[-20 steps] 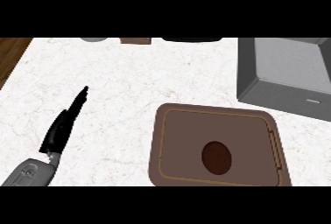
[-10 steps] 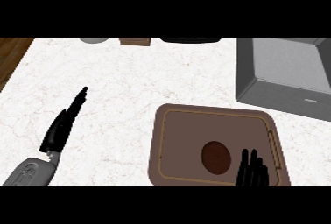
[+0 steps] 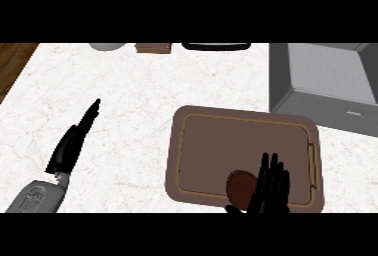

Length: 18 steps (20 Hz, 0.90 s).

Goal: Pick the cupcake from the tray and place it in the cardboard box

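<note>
Marble counter [image 3: 148, 100]; right hand [image 3: 270, 187] fingers straight, open, beside cupcake [image 3: 241, 189] on tray [image 3: 214, 145].

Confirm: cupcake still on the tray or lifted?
On the tray. The cupcake lies at the tray's near edge, the right hand's straight fingers beside it, partly covering it.

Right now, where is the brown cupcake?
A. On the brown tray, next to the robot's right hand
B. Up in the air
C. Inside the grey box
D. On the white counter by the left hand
A. The cupcake lies on the tray, with the right hand just beside it; the cardboard box stands apart at the upper right.
</note>
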{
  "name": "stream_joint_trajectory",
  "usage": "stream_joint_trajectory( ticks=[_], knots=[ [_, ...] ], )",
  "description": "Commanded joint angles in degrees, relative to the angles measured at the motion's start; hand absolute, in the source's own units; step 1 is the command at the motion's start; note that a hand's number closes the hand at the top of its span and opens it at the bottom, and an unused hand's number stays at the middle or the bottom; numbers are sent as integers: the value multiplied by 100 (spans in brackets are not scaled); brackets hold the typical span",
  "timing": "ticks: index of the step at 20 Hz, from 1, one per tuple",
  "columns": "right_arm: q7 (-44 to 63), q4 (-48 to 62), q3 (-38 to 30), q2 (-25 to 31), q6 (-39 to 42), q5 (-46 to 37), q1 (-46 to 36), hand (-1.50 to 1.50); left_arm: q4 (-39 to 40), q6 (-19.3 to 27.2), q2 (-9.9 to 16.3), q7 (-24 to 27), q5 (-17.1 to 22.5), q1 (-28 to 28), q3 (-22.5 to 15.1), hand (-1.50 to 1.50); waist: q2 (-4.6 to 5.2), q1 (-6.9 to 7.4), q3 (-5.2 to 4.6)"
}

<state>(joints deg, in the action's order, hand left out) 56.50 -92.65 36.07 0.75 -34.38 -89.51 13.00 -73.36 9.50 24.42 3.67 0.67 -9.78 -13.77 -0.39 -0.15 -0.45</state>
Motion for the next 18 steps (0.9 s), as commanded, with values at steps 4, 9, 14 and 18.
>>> stream_joint_trajectory(
  ticks=[4,9,14,18],
  knots=[
    [281,899,31,-69,-549,231,-505,-150,-273,-159,-121,-74,-234,189,122,0,39,25,47],
    [268,856,-268,5,-144,-712,-555,150,-138,-153,-268,-140,-300,23,175,0,35,3,44],
    [627,1101,-413,-73,-326,-1383,-928,150,-104,-187,-357,-255,-386,-109,240,0,38,9,46],
    [647,1220,-598,-75,-599,-1634,-874,150,211,-571,-72,206,-208,55,633,0,42,9,45]
  ],
)
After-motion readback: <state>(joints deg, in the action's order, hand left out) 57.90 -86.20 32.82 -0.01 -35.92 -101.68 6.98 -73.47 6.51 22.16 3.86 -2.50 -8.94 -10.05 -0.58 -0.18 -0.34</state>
